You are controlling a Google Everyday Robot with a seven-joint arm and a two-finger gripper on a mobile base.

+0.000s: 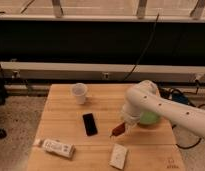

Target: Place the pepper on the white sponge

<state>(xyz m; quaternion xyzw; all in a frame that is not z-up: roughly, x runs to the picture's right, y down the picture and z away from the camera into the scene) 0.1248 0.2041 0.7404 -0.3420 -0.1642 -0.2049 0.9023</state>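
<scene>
As claw (119,129) nips pepper (116,132) beside bowl (149,119), white sponge (118,156) lies nr.

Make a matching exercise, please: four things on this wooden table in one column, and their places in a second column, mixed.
1. white round cup
2. flat black phone
3. small dark-red pepper
4. off-white rectangular sponge

A. held in the shut gripper, right of the phone
B. nearest the table's front edge
C. at the back
D. lying near the middle

Pairs: 1-C, 2-D, 3-A, 4-B
</scene>
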